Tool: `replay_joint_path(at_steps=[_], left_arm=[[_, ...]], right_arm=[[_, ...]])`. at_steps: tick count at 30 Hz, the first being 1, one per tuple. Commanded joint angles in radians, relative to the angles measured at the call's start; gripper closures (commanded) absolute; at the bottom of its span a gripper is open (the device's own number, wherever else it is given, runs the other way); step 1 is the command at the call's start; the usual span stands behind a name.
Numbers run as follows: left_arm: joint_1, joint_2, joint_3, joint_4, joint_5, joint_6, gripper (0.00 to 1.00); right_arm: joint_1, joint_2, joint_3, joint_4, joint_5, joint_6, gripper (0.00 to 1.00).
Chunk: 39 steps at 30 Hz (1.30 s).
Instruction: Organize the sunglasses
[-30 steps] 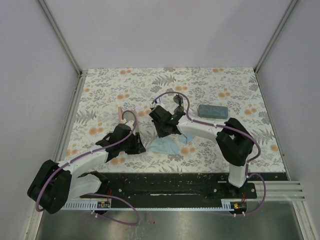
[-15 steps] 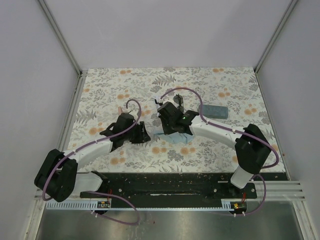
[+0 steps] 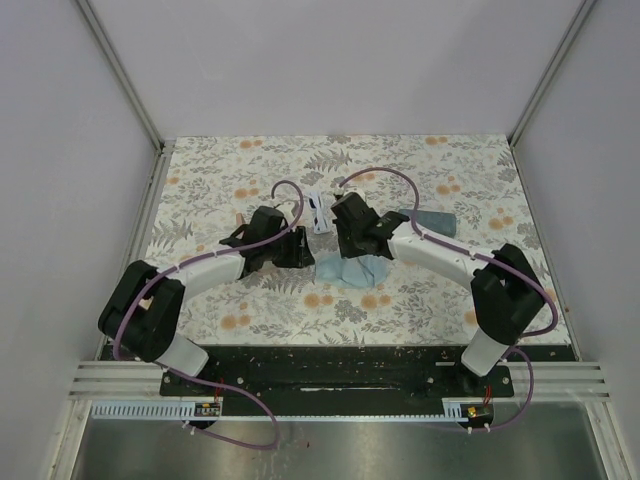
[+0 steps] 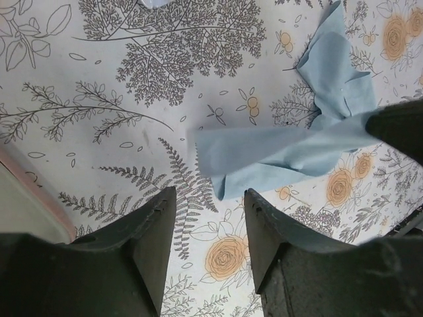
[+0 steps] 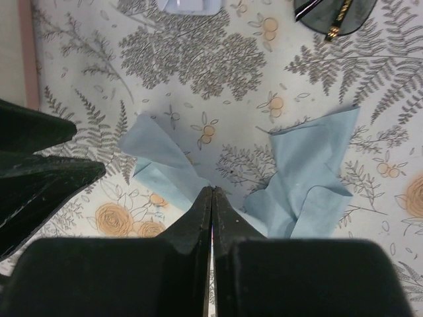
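Observation:
The white-framed sunglasses (image 3: pixel 318 212) lie folded on the floral table, just beyond and between both grippers; their edge shows at the top of the right wrist view (image 5: pixel 188 5). The dark sunglasses (image 5: pixel 334 13) lie at the top right of that view and are hidden under the right arm in the top view. My right gripper (image 5: pixel 211 193) is shut on a light blue cloth (image 5: pixel 310 178), which hangs crumpled from it (image 3: pixel 350 270). My left gripper (image 4: pixel 210 198) is open and empty, just left of the cloth's free corner (image 4: pixel 264 155).
A grey-blue case (image 3: pixel 428 220) lies right of the right gripper, partly behind the arm. A pink case (image 3: pixel 240 218) lies left of the left gripper; its edge shows in both wrist views (image 5: pixel 26 53) (image 4: pixel 26 205). White walls enclose the table.
Both arms have reached farther from their bases toward the table's middle. The right gripper has carried the cloth with it. The left gripper has moved right, close to the cloth.

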Motion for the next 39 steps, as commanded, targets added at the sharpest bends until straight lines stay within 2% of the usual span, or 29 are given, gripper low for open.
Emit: replay_joint_path(at_steps=[1, 9, 29, 39], left_arm=[[0.003, 0.018, 0.052, 0.05, 0.016, 0.054, 0.5], [0.004, 0.134, 0.126, 0.029, 0.013, 0.109, 0.49], [0.003, 0.34, 0.336, -0.059, 0.042, 0.284, 0.48], [0.003, 0.424, 0.43, -0.103, 0.07, 0.298, 0.48]], right_arm=[[-0.056, 0.027, 0.062, 0.003, -0.016, 0.0, 1.0], [-0.138, 0.133, 0.104, 0.006, -0.059, -0.021, 1.0], [-0.234, 0.187, 0.099, 0.057, -0.144, -0.02, 1.0], [-0.248, 0.191, 0.096, 0.066, -0.161, -0.017, 1.0]])
